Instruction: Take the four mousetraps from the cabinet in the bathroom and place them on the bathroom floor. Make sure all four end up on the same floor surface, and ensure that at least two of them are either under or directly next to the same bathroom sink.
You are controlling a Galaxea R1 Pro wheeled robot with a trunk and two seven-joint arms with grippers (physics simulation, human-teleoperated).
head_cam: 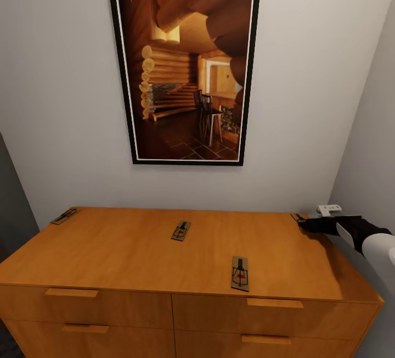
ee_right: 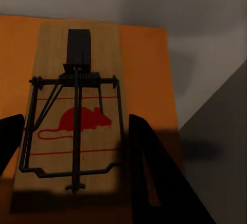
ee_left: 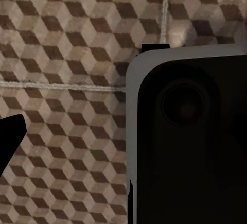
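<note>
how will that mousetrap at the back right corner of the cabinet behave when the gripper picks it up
Probably stiff: the mousetrap is a flat wooden board. Lying flush on the cabinet, it may slide rather than lift unless the right gripper pinches its edges. Its wire spring could snag.

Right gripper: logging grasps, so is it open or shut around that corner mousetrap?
Open: right gripper fingers straddle the mousetrap, which lies flat on the cabinet.

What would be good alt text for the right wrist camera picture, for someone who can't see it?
A tan wooden mousetrap with a black wire spring and a red mouse print lies flat on the orange cabinet top, close under the camera. The right gripper's two dark fingers stand open on either side of its near end, and grey wall lies beyond the cabinet's edge.
</note>
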